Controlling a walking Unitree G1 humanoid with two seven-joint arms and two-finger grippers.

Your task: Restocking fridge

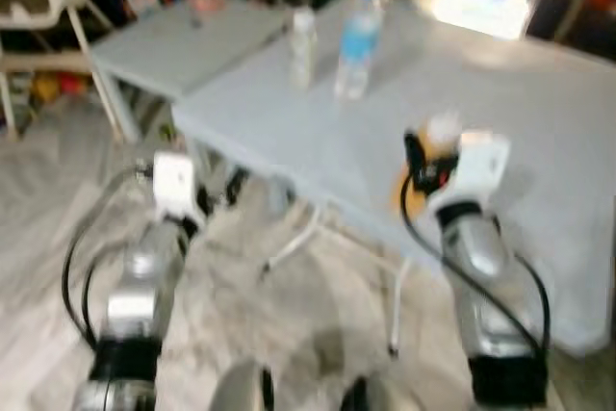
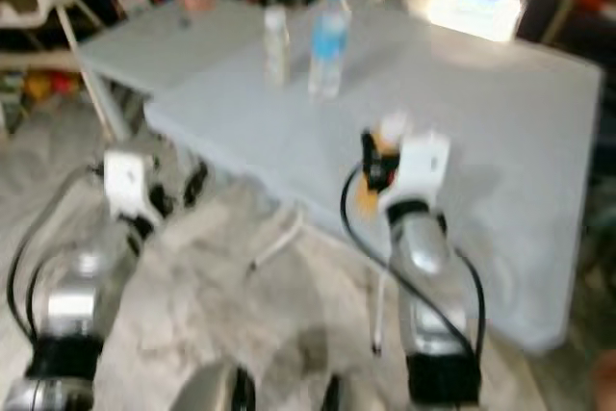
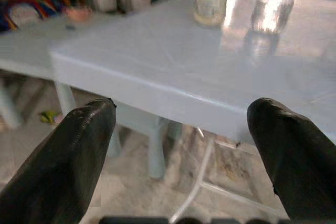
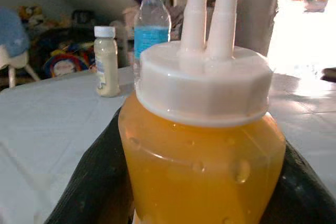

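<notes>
Orange sauce bottle (image 4: 202, 145) is gripped in the right pincer (image 1: 428, 175) above the pale worktop (image 1: 539, 122), the left pincer (image 3: 181, 145) hangs open, while a water bottle (image 1: 356, 40) and a small bottle (image 1: 303, 45) stand unpicked, so restocking seems barely begun.

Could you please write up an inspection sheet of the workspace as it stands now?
Surface: pale folding table, a second table butted against its far corner.
Job's things: orange squeeze bottle with white twin-nozzle cap, held over the table; water bottle and small cream bottle upright, side by side.
Clutter: small pinkish item on the second table, too blurred to name.
Grippers: right gripper shut on the orange squeeze bottle; left gripper open, empty, short of the table edge.
Cables: black loops along both forearms.
Surroundings: white chair, colourful items behind.
</notes>
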